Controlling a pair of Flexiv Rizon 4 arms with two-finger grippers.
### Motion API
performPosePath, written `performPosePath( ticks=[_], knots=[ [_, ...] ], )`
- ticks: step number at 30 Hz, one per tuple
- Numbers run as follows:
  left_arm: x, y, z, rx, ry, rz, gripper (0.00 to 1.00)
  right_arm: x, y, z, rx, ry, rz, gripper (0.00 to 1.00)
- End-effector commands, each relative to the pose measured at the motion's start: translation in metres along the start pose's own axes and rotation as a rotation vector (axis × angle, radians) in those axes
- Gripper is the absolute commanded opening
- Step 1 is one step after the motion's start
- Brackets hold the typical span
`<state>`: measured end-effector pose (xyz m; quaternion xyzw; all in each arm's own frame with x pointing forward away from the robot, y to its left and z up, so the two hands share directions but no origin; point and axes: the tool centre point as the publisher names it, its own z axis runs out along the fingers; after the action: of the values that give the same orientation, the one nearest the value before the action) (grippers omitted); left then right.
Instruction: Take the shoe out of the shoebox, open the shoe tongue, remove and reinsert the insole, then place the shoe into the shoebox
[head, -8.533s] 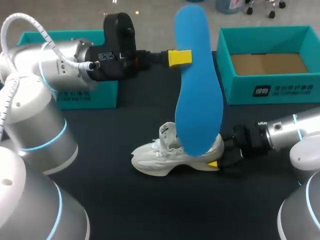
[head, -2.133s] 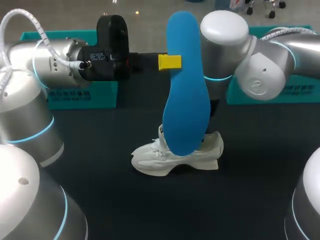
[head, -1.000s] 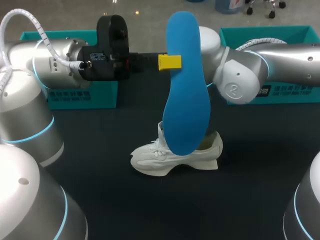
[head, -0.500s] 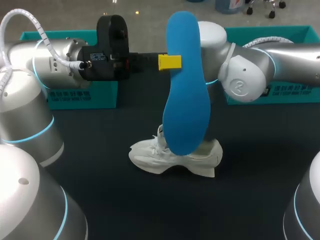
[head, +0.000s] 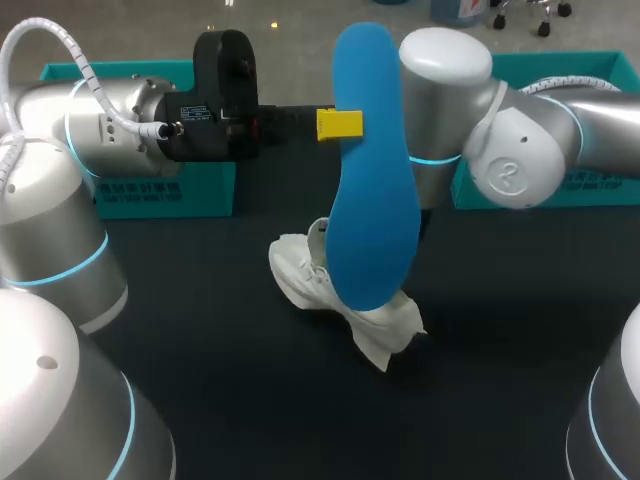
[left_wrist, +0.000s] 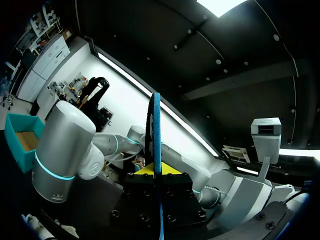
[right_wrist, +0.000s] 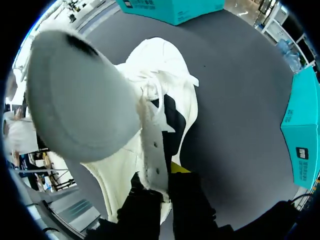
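Shoe (head: 300, 272) askew in right tool (right_wrist: 160, 181) grip, insole (head: 372, 200) upright in level left tool (head: 348, 123) grip

The dark table (head: 200, 330) bears two things directly. An open teal shoebox (head: 615, 195) stands to one side of the jaws of the right gripper (right_wrist: 162, 175), well apart. A second teal box (head: 170, 190) stands far ahead of them.

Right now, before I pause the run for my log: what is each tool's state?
Left tool: closed on the blue insole.
Right tool: closed on the white shoe, at its collar edge.
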<state>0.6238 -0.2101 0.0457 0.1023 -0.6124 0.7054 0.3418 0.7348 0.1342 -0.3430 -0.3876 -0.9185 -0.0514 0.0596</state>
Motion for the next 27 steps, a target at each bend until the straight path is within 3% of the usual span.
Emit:
performPosePath(
  ticks=[1, 8, 12, 17, 27],
  knots=[
    [0.000, 0.001, 0.000, 0.001, 0.000, 0.001, 0.00, 0.000, 0.000, 0.002, -0.051, 0.038, 0.279, 0.00],
    [0.000, 0.001, 0.000, 0.001, 0.000, 0.001, 0.00, 0.000, 0.000, 0.002, -0.051, 0.038, 0.279, 0.00],
    [0.000, 0.001, 0.000, 0.001, 0.000, 0.001, 0.00, -0.003, 0.006, -0.005, -0.161, 0.071, 0.445, 0.00],
    [0.000, 0.001, 0.000, 0.001, 0.000, 0.001, 0.00, 0.001, 0.014, -0.002, -0.215, 0.066, 0.439, 0.00],
    [0.000, 0.001, 0.000, 0.001, 0.000, 0.001, 0.00, -0.005, 0.019, 0.014, -0.200, -0.002, 0.475, 0.00]
  ],
)
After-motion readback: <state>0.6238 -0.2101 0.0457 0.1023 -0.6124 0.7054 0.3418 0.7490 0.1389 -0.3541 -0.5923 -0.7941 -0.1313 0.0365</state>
